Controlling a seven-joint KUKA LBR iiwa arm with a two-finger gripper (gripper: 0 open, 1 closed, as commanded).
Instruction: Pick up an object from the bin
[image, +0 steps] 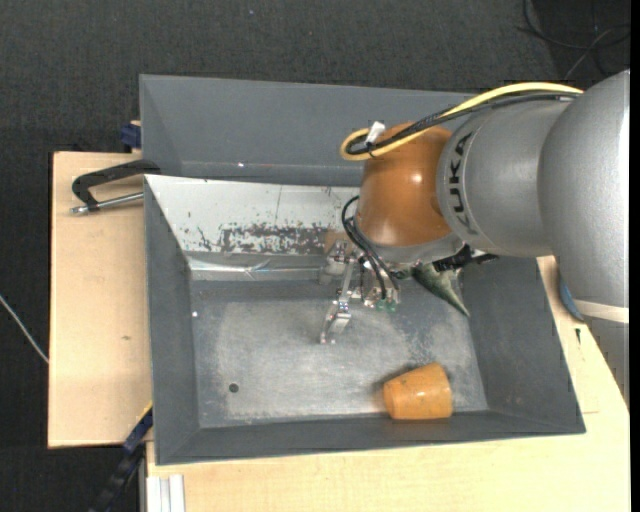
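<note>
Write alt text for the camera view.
A robot arm's gripper reaches down into the middle of a grey metal bin. An orange-tan cup-shaped thing lies on its side near the front wall, apart from the gripper; a dark green pointed thing shows by the arm.

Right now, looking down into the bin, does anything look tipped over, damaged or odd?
The orange tapered thing, like a small cup, seems to lie on its side by the bin's front wall, right of middle. The back wall is flecked with dark scuffs. Nothing looks spilled.
</note>
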